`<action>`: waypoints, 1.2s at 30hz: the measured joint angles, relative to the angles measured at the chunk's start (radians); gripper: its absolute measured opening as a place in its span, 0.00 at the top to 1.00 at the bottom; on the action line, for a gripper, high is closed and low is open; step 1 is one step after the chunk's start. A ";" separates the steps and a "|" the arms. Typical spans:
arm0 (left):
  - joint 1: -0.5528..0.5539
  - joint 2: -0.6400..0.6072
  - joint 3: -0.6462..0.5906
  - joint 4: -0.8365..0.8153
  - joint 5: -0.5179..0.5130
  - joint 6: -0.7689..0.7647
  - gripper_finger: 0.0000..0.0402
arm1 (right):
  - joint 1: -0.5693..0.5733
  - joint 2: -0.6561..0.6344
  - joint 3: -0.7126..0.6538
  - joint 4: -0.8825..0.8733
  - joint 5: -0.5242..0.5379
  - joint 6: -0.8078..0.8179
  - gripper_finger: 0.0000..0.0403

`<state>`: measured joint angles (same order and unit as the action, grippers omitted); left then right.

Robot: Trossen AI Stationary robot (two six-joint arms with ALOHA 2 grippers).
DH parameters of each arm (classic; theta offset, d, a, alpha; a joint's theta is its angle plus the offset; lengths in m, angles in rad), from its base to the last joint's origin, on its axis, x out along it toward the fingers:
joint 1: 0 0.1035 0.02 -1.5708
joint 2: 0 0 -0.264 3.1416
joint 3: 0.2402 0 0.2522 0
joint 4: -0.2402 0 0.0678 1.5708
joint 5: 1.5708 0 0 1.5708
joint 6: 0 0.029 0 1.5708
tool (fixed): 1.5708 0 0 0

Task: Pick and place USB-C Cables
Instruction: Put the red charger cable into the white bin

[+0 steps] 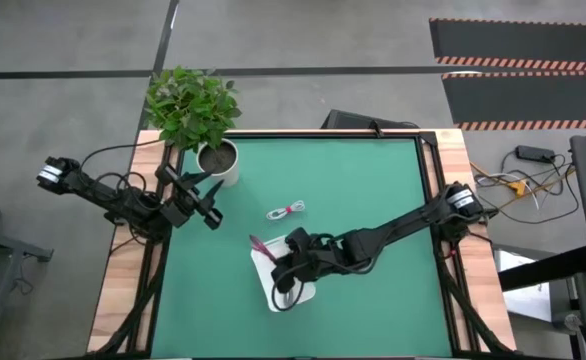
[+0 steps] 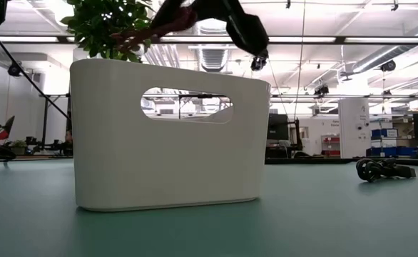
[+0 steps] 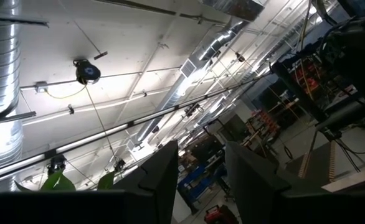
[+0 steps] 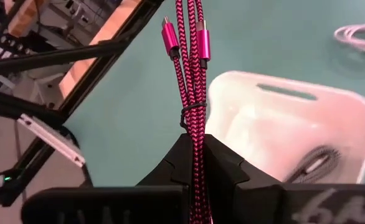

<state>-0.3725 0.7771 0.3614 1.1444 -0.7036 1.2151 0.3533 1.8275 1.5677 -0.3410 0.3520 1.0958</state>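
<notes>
My right gripper (image 4: 195, 146): fingers pinched tight on the magenta-red cable (image 4: 192, 74), holding it over the white tray (image 4: 332, 118), near the tray's end toward the left arm.
Magenta-red cable: the bundle sticks out past my fingertips, both plug ends (image 4: 170, 34) free and reaching beyond the tray's rim over the green table (image 1: 373, 200).
Other cables: a grey one (image 4: 316, 165) already lies inside the tray; a white one (image 1: 285, 210) sits on the table, apart from the tray; a black one (image 2: 381, 169) rests on the table off to the side.
My left gripper (image 1: 211, 215): waiting beside the potted plant (image 1: 198, 110), raised, fingers spread apart with nothing between them.
Risk: if I let go here, the overhanging plugs may catch the rim and tip the bundle out onto the table.
Cause: my grip sits low on the bundle, so its plug ends hang outside the tray.
Second risk: lowering further, I judge my fingers could knock the tray wall and shift the tray.
</notes>
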 joint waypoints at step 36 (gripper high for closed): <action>0.000 -0.012 -0.002 -0.002 0.001 0.003 0.71 | 0.081 0.378 0.654 -0.798 -0.076 0.177 0.97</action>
<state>-0.3722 0.7647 0.3595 1.1427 -0.7027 1.2182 0.4343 2.2058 2.2216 -1.1387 0.2762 1.2724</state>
